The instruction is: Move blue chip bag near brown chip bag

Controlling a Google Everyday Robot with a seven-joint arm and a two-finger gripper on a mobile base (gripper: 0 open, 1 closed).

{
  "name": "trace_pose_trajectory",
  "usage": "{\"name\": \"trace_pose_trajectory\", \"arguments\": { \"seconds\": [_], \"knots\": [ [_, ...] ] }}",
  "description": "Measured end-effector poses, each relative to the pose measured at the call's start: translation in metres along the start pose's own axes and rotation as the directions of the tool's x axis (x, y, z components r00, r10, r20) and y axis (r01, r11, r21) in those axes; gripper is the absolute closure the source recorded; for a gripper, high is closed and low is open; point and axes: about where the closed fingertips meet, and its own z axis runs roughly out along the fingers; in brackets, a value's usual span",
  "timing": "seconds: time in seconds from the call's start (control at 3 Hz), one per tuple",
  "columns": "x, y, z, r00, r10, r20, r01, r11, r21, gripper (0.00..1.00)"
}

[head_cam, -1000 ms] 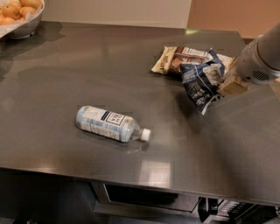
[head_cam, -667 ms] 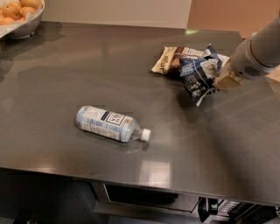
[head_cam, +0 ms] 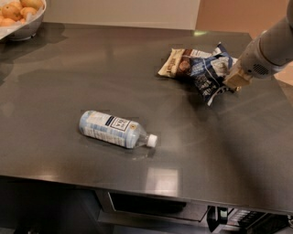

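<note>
Blue chip bag [head_cam: 208,73], dark navy wrinkled foil with white lettering and a white panel, sits right against the brown chip bag [head_cam: 177,64], overlapping that bag's right end. Print on the navy bag is too small to read. Its lower corner points down to the dark grey metal countertop [head_cam: 91,68].

Brown chip bag: flat rectangular packet, dark brown centre, cream ends, white script that can't be made out. It lies flat on the countertop.

Gripper [head_cam: 232,81], tan-coloured, on the end of a light grey arm [head_cam: 270,50], is just right of the brown bag, at the right side of the navy bag. It is opening at the navy bag's right edge. The arm comes in from the right edge of the view.

Clear plastic water bottle [head_cam: 112,129] with a pale blue label and white cap lies on its side well to the lower left of the brown bag, cap pointing right. The label has a dark square panel with white letters, not legible.

White bowl [head_cam: 27,27] of round orange-yellow fruit [head_cam: 13,9] sits far left of the brown bag, cut off by the corner of the view. A dark appliance [head_cam: 151,205] shows under the countertop's front edge, below the brown bag.
</note>
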Motion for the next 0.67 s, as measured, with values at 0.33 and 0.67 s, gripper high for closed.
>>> {"name": "trace_pose_trajectory", "arguments": {
  "seconds": [0.33, 0.67],
  "knots": [
    [-0.0012, 0.0010, -0.0001, 1.000, -0.002, 0.000, 0.002, 1.0000, -0.001, 0.04],
    [-0.0015, 0.0013, -0.0002, 1.000, -0.003, 0.000, 0.003, 1.0000, -0.001, 0.00]
  ]
}}
